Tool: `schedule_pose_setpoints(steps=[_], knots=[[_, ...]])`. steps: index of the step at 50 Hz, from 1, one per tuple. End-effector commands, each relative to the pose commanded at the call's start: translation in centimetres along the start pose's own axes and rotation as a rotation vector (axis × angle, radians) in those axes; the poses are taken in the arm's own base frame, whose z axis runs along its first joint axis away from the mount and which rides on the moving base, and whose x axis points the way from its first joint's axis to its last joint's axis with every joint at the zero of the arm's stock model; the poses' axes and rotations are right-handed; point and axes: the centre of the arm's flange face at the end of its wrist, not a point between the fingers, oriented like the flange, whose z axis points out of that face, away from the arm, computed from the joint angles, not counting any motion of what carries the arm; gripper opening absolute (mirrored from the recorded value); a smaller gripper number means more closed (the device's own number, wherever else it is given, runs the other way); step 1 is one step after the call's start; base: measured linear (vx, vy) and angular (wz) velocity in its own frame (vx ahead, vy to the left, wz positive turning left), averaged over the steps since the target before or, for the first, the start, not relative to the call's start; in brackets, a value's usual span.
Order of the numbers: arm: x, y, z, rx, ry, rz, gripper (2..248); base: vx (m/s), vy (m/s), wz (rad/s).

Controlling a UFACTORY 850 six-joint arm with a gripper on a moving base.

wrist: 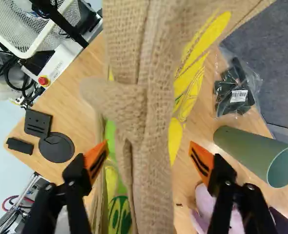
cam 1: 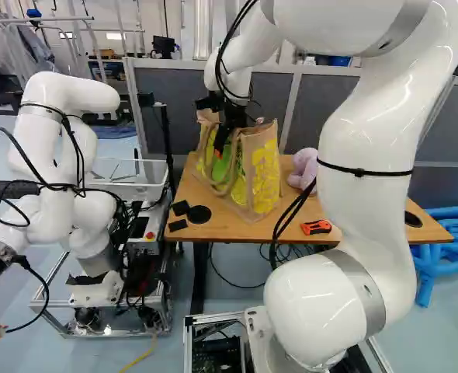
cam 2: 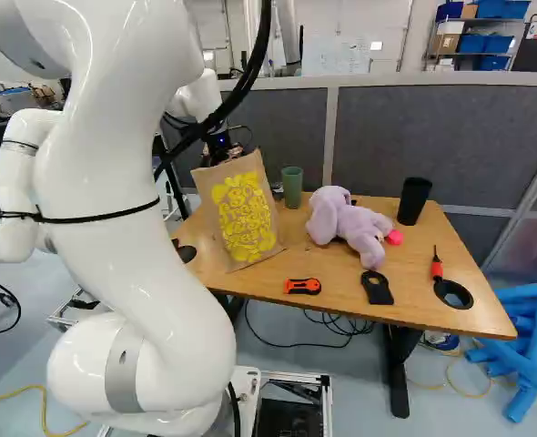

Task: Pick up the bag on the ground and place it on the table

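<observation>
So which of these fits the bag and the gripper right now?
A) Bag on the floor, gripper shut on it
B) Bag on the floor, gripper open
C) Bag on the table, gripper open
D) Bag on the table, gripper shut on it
C: the bag stands on the tabletop, and wood shows between it and one finger of the gripper.

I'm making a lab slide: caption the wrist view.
Open orange-padded fingers flank a burlap tote bag on a wooden table, green cup nearby.
</observation>
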Motion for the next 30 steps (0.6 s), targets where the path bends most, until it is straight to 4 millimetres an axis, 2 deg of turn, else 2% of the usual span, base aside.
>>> schedule_pose_setpoints(steps=[1, 2, 30], knots=[[0.0, 0.0, 0.0, 0.0, 0.0, 0.0, 209, 0.0, 0.0, 0.0], [0.0, 0.0, 0.0, 0.0, 0.0, 0.0, 244, 0.0, 0.0, 0.0], [-0.07, -0.03, -0.16, 0.001, -0.002, 0.0, 247, 0.0, 0.0, 0.0]])
